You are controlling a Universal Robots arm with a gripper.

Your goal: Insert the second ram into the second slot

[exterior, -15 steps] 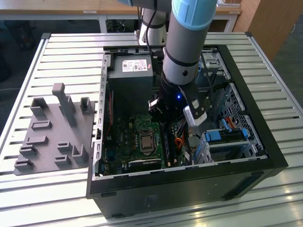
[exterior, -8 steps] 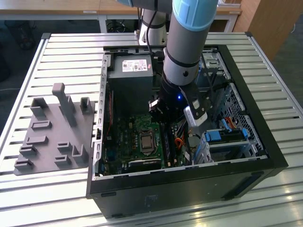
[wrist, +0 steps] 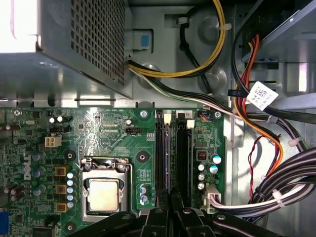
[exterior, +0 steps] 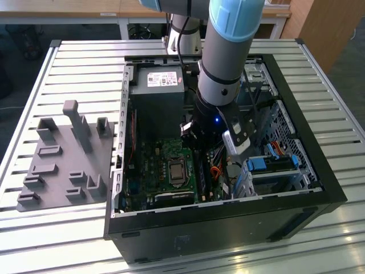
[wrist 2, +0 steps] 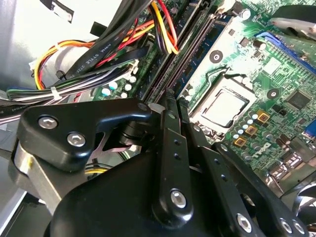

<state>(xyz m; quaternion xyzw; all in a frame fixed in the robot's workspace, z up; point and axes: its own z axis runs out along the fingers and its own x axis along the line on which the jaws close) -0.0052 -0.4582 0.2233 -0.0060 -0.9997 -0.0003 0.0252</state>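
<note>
My gripper (exterior: 199, 145) reaches down into the open computer case, right over the four black ram slots (exterior: 203, 174) beside the processor socket. In the first wrist view its fingertips (wrist: 159, 217) stand close together at the near end of the slots (wrist: 182, 153). A thin stick on edge, the second ram (wrist: 168, 158), runs from between them along a slot; its colour and label are hidden. In the second wrist view the gripper (wrist 2: 170, 101) sits shut just above the slots (wrist 2: 190, 52). How deep the ram sits cannot be told.
The processor socket (wrist: 103, 195) lies beside the slots. Bundled cables (wrist: 256, 123) crowd the other side. The power supply (exterior: 157, 85) fills the case's far left corner and a blue drive bracket (exterior: 268, 165) is at the exterior view's right. A grey fixture (exterior: 63, 165) rests outside the case.
</note>
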